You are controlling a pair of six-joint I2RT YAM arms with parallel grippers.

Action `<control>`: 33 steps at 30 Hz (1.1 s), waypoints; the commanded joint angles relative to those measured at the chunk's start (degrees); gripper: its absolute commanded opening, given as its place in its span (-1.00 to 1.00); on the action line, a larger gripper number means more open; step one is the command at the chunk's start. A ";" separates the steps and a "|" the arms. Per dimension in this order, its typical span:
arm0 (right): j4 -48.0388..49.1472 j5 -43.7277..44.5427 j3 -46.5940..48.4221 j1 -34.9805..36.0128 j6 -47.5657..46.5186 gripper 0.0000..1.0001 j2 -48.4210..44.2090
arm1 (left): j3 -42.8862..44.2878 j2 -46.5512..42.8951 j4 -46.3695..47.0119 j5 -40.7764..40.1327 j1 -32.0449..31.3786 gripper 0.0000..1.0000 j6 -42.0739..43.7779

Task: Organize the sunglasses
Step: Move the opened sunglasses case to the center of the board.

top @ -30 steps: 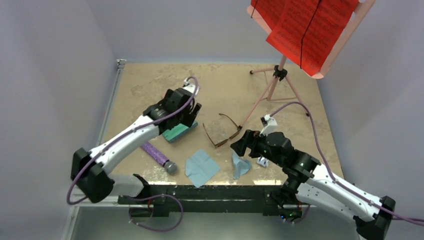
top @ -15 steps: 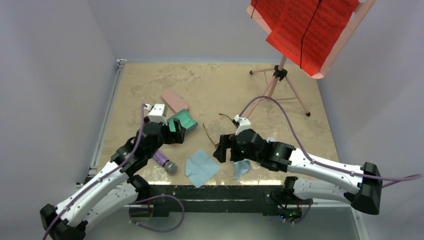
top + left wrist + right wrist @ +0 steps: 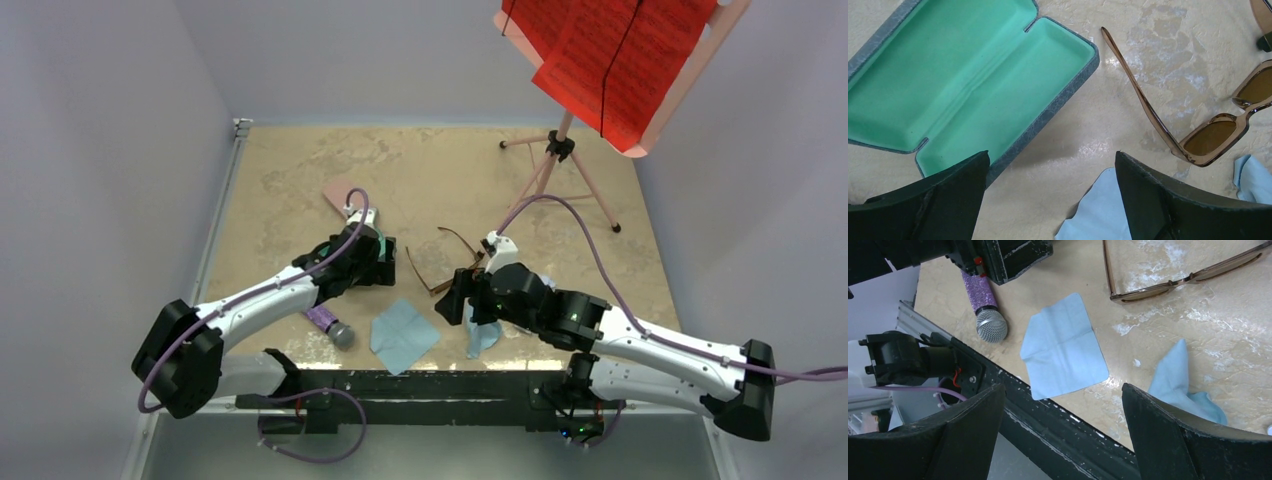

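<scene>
Left fingers (image 3: pixel 943 200) spread wide, empty, over the worktop (image 3: pixel 1088 125): case (image 3: pixel 973 85) at 11 o'clock, brown sunglasses (image 3: pixel 1215 137) at 3. Right fingers (image 3: pixel 1168 440) equally wide, empty; sunglasses at 1 o'clock.

Table (image 3: pixel 300 160): open case (image 3: pixel 963 85), sunglasses (image 3: pixel 1210 140), two cloths (image 3: pixel 1063 347), microphone (image 3: pixel 990 325), possibly pink case (image 3: pixel 335 192).

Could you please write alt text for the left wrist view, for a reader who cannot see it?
An open grey-blue case with an empty green lining lies at upper left on a tan table, apart from the brown sunglasses at right. Below, the left gripper hangs with jaws open and empty, a light blue cloth seen between them at the bottom edge.
</scene>
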 commanded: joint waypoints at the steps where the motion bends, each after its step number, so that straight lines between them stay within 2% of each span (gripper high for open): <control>1: -0.30 3.38 -0.98 0.28 1.38 0.82 -2.05 | 1.41 1.26 4.46 1.45 0.37 1.00 -0.78; 6: -0.92 4.38 -1.46 0.33 1.74 0.81 -3.58 | 0.07 1.98 7.01 6.42 0.38 1.00 -1.69; 16: -2.23 6.02 -3.25 0.31 3.08 0.82 -8.04 | 0.61 11.45 8.38 10.52 0.38 1.00 -5.01; 25: -1.62 6.43 -3.97 0.36 3.11 0.82 -9.08 | -0.15 11.23 9.94 12.77 0.21 1.00 -6.22; 33: -1.10 6.42 -4.08 0.30 2.74 0.82 -8.52 | 3.60 10.61 6.14 10.68 0.07 1.00 -4.80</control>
